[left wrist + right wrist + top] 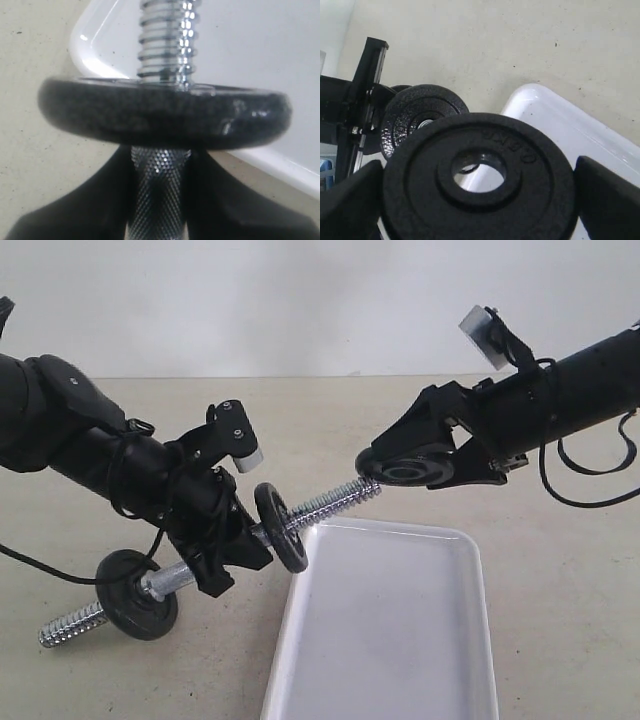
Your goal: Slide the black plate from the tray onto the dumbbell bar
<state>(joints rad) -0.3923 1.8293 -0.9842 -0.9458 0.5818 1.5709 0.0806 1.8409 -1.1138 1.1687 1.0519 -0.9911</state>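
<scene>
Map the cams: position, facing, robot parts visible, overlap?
Exterior: off the arms, facing both; left gripper clamps the chrome threaded steel dumbbell bar, right gripper holds the flat round black cast-iron plate.
Left wrist: looks along the bar past a mounted black disc; its fingers show.
Right wrist: looks through the plate's hole; fingers flank it.
Shared: all see the glossy white rectangular tray.
</scene>
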